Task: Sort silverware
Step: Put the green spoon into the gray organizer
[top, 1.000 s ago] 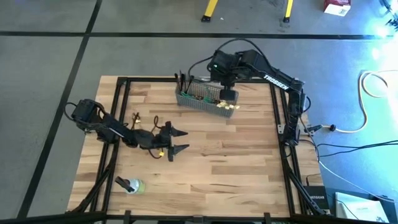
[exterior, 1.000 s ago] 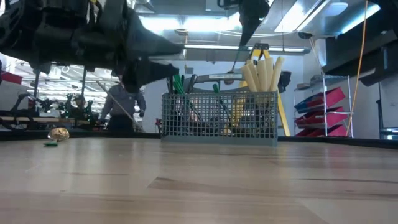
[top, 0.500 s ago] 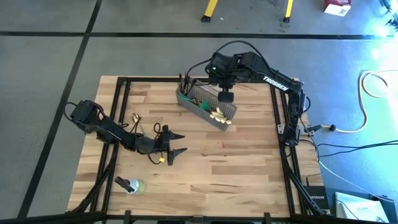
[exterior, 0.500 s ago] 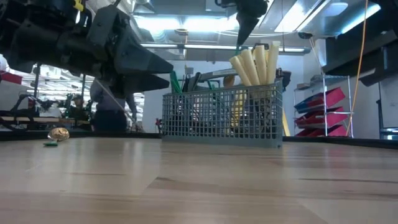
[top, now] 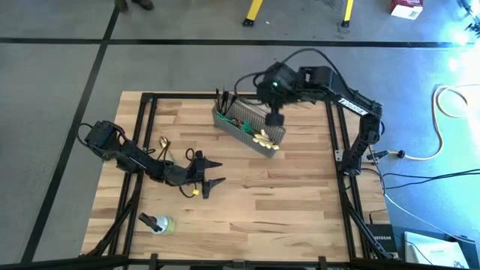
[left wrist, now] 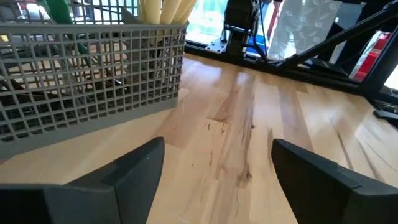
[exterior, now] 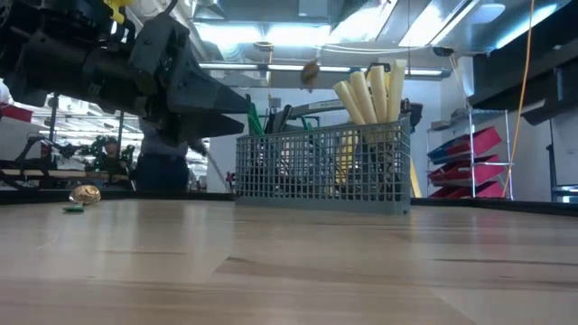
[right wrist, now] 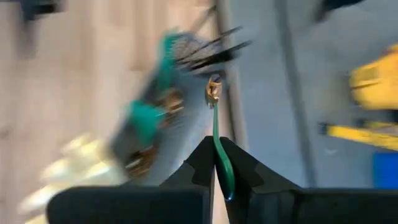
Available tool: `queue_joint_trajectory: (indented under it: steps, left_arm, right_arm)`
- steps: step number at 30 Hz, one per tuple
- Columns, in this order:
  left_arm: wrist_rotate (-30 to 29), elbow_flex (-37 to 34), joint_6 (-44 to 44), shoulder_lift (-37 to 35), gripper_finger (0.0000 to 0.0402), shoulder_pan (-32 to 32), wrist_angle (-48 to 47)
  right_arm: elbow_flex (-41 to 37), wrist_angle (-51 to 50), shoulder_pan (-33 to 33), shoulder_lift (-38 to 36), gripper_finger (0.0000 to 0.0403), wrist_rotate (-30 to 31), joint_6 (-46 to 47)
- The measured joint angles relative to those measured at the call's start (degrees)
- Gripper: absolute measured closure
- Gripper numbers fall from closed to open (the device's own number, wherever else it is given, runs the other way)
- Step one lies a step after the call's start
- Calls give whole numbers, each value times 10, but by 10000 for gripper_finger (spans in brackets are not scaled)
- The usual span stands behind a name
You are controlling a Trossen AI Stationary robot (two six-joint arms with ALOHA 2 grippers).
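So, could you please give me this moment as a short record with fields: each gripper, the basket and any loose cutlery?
right gripper: above the basket, jaws shut on a green-handled spoon
left gripper: low over the table's left middle, jaws open, holding nothing
basket: grey mesh, far middle of the table, set at an angle
in basket: cream-handled knives standing at one end
loose: a gold spoon lying beside the left arm

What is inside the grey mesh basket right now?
The mesh basket holds cream-handled knives upright at one end, green-taped handles and dark forks at the other. The mesh blurs what lies lower inside.
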Motion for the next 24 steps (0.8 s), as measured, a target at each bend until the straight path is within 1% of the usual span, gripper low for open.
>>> queue_joint_trajectory:
  steps: [2,4,8,11,14,18,24]
  left_arm:
    - [0,0,0,0,119,0,0]
    - [0,0,0,0,119,0,0]
    - [0,0,-5,0,119,0,1]
    - [-2,0,-9,0,119,0,1]
    - [-4,0,-14,0,119,0,2]
    - [-4,0,-15,0,119,0,-3]
    - [-5,0,-27,0,119,0,-35]
  right_arm:
    - [0,-51,14,-1,403,-23,28]
    - [-1,-92,31,1,403,-29,50]
    - [-7,-93,56,0,403,-46,73]
    - [-7,-94,60,11,403,-42,75]
    - [-8,-94,55,28,403,-43,75]
    - [-8,-94,38,50,403,-64,61]
    - [-8,-94,-8,84,403,-108,43]
